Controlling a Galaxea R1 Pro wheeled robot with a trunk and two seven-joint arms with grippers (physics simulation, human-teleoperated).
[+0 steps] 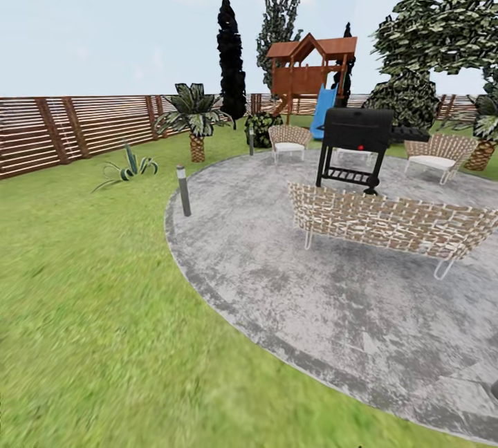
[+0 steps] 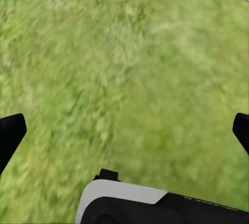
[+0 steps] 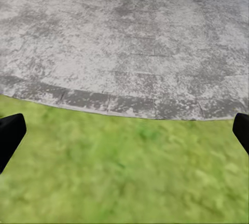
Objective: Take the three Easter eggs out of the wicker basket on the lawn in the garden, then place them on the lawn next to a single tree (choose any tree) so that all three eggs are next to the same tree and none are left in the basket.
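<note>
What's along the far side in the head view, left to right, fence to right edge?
Slatted wooden fence → spiky agave plant → short palm → dark conifer → wooden play tower with blue slide → black grill → wicker chair.

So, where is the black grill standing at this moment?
In the head view, the black grill stands on the round grey patio, right of centre, behind the long wicker bench and in front of the wooden playhouse.
</note>
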